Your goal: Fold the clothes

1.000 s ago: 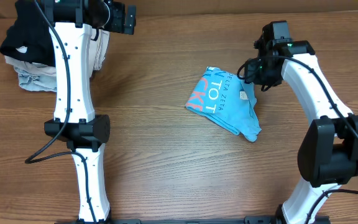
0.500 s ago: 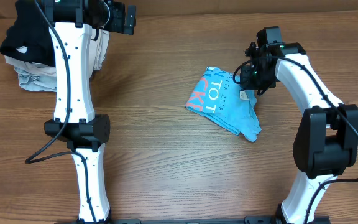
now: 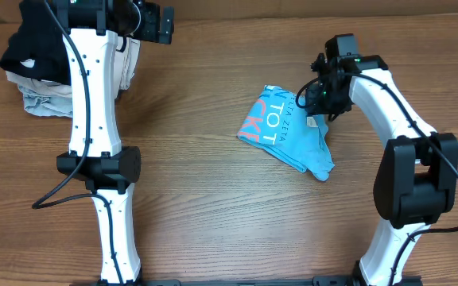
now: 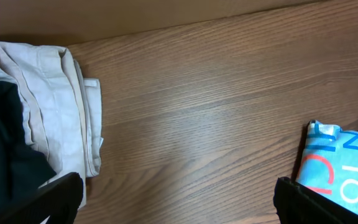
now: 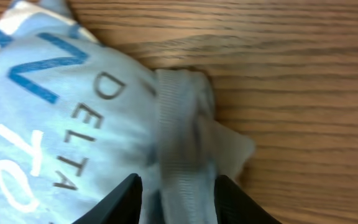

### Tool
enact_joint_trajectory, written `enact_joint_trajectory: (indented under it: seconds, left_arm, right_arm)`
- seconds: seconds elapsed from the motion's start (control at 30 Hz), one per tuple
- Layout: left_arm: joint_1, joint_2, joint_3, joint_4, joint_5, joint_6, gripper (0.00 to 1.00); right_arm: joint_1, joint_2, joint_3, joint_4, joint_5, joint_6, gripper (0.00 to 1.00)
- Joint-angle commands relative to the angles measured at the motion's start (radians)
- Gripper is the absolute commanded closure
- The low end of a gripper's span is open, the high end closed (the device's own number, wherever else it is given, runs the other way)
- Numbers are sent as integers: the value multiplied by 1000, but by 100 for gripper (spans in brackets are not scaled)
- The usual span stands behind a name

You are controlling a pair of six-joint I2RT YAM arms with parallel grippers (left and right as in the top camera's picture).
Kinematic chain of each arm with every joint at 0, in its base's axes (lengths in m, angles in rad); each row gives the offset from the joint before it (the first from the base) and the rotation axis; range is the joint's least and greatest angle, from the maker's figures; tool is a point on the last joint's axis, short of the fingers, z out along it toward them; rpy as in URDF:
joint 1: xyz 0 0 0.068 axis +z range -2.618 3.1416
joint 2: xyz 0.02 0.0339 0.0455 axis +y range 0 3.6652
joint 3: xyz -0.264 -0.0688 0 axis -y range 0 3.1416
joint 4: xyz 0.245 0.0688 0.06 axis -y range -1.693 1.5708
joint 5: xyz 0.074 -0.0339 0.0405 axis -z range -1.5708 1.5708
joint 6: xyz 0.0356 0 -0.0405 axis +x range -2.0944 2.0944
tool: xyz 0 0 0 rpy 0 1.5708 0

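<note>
I see the sky-blue T-shirt [image 3: 285,131] lying in a rough, crumpled bundle on the bench [image 3: 213,199], right of centre, white and pink lettering upward.

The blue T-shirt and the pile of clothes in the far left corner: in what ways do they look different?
Colour: the T-shirt is sky blue with lettering; the pile is black and beige. Number: the T-shirt is one garment lying alone; the pile holds several, stacked. Shape: the T-shirt is bunched with an uneven outline; the pile shows flat folded layers. Both lie on the wooden table.
</note>
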Motion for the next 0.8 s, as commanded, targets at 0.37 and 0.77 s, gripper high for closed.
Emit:
enact_joint_trajectory:
  seconds: [0.37,0.77]
  left_arm:
    - [-6,-2,-5,-2,-3,19,0]
    - [-6,-2,-5,-2,-3,19,0]
  right_arm:
    - [-2,21,-36,31,156,96,86]
    - [-140,-106,-36,-5,-67,143,96]
